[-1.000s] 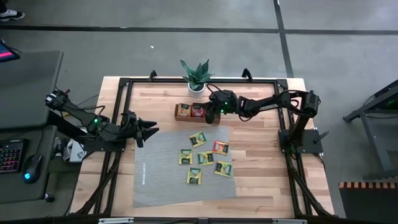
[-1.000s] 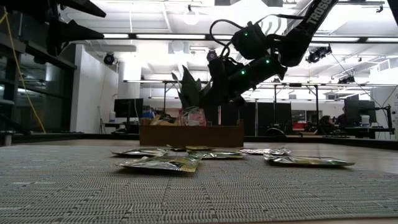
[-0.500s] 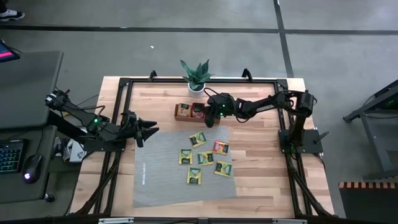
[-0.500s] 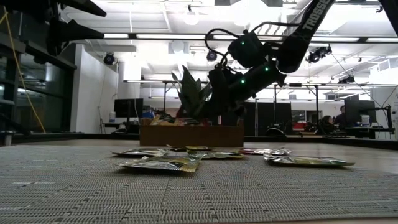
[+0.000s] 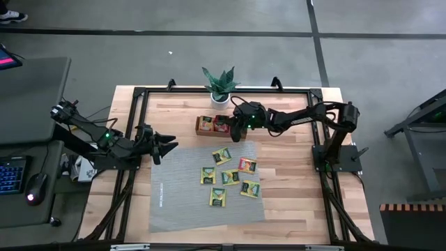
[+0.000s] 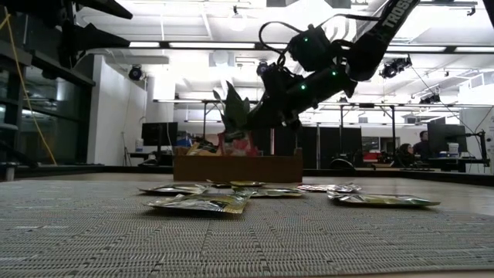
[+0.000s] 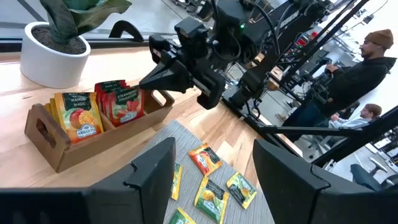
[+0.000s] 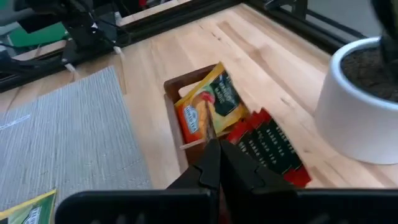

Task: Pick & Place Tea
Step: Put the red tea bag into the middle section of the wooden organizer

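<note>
My right gripper [image 5: 235, 132] is matte black, as is my left gripper [image 5: 167, 144]; small green lights glow on both arms. The worktop [image 5: 293, 202] is pale blond wood in plank stripes, framed in black. On it lies a grey ribbed mat [image 5: 181, 202] with fine woven lines. The loose tea sachets [image 5: 228, 177] are yellow-green with dark labels, except one red sachet [image 5: 247, 164]. The brown wooden tray [image 7: 59, 149] holds orange-yellow sachets [image 7: 79, 115] printed with mango pictures, and red ones [image 7: 121, 101] with strawberries. By the far edge stands a white pot [image 5: 220, 98] with a green, pale-edged plant [image 5: 220, 80].
</note>
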### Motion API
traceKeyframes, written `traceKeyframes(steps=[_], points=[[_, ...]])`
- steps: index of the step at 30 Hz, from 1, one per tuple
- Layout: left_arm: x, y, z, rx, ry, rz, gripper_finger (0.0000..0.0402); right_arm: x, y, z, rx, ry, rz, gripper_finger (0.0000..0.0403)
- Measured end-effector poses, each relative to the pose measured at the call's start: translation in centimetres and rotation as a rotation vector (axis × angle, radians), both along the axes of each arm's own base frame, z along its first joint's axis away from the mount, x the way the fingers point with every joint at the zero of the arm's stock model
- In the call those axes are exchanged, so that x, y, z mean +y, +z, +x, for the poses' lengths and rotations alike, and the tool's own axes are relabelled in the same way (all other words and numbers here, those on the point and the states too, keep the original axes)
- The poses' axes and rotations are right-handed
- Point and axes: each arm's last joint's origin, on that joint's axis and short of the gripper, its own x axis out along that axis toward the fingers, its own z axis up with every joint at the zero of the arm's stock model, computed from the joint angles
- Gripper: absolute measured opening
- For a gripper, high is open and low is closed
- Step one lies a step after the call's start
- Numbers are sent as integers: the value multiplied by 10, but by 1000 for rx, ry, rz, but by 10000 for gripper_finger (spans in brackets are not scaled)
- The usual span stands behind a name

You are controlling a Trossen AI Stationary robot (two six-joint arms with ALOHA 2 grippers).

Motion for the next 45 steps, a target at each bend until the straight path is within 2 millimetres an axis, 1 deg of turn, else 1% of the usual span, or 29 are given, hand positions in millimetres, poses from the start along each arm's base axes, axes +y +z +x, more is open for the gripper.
traceKeyframes(steps=[4,14,30,34,42,45], points=[[0,0,0,-2,0,-1,214,0,1,-1,3,-1,-1,1],[0,0,0,-5,0,-6,214,2,-5,-3,66,33,22,1],[0,0,0,-7,-11,-23,214,3,-7,-4,92,113,-21,6],[0,0,0,-6,-11,-22,214,3,-8,-5,109,118,-25,39],[-1,0,0,0,-29,-24,214,2,-8,-5,109,119,-32,138],[-1,0,0,2,-43,-28,214,3,-3,-6,99,114,-39,168]])
